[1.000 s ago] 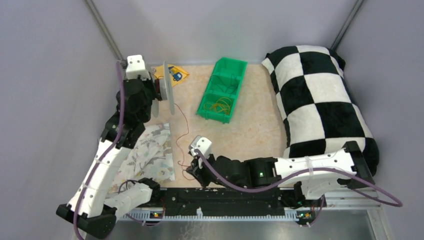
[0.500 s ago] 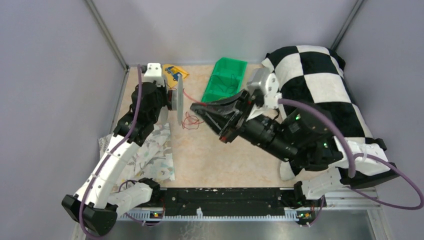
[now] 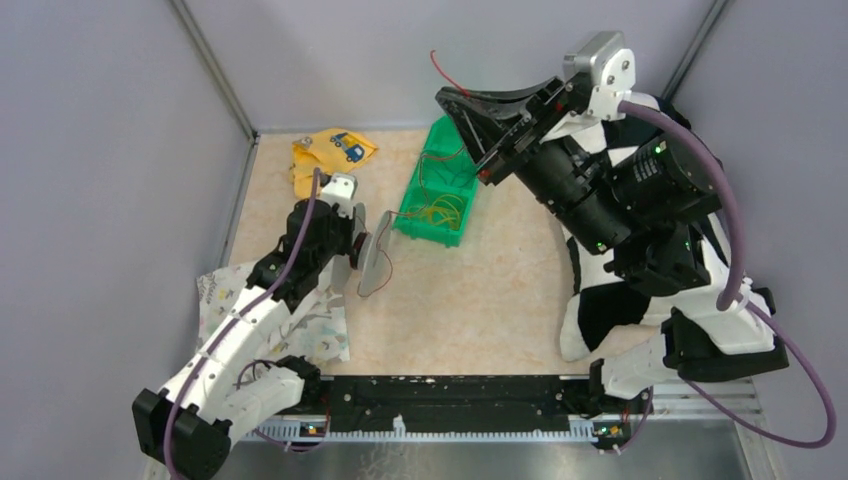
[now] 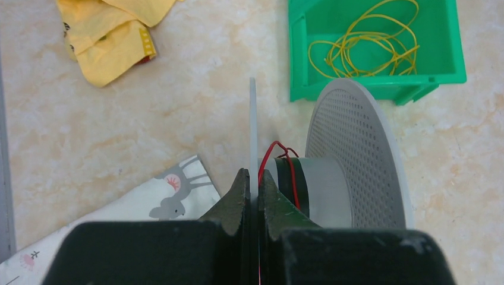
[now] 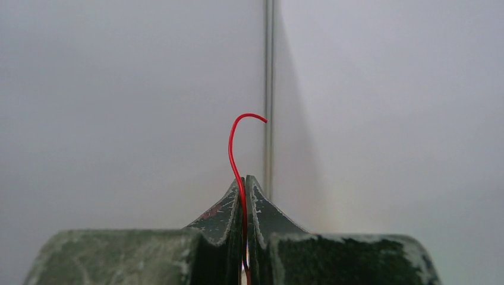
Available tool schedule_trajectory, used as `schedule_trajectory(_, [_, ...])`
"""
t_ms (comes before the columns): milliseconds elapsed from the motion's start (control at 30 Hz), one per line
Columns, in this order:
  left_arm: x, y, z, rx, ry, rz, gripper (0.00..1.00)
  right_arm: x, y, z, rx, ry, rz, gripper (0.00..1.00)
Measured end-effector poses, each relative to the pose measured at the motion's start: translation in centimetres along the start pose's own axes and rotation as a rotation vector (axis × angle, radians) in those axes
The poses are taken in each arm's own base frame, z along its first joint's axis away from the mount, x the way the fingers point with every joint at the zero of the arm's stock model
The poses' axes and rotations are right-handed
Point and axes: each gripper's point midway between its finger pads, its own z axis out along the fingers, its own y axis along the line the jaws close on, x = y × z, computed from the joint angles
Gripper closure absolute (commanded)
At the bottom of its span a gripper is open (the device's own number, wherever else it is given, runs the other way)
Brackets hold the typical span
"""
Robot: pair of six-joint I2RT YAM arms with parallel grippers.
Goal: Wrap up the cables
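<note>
- top view: the left jaws hold the spool by one flange, low over the counter and just beside the bin. the right jaws are high up near the back wall, with the free end of the wire poking out above them. the run of wire between the two is too thin to trace here. in my judgement it passes close to the bin and could snag on its rim.
- left wrist: the jaws are clenched edge-on on the thin flange. a few red turns sit on the hub, which the top view cannot show. a hard pull could twist the spool in so narrow a grasp, or slack could let the turns spring off.
- right wrist: the jaws are clenched on the wire, with only a short curl past the tips. the spool is out of sight here. with so little spare, tension could slip the end free.
</note>
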Motion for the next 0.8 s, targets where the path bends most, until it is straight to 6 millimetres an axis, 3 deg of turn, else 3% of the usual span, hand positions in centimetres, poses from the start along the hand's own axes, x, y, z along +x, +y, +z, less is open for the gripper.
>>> schedule_trajectory(233, [2.2,-1.6,0.3,0.099,0.044,0.037,1.00,-1.2,-4.7,0.4,0.126,-0.028,-0.060,1.00])
schedule_trajectory(467, [1.9,-4.3,-1.7,0.288,-0.009,0.131,1.00,0.1,-15.0,0.4,0.366,0.012,-0.130,1.00])
schedule_trajectory(633, [1.4,-5.5,-3.7,0.384,-0.082,0.201,1.00,4.7,-24.3,-0.8,0.529,0.109,-0.116,1.00])
schedule_trajectory(733, [1.3,-5.6,-4.3,0.404,-0.098,0.232,1.00,9.0,-29.2,-2.2,0.592,0.190,-0.054,1.00])
schedule_trajectory(800, [1.7,-5.6,-4.5,0.410,-0.085,0.245,1.00,13.0,-32.0,-3.7,0.634,0.262,0.014,1.00])
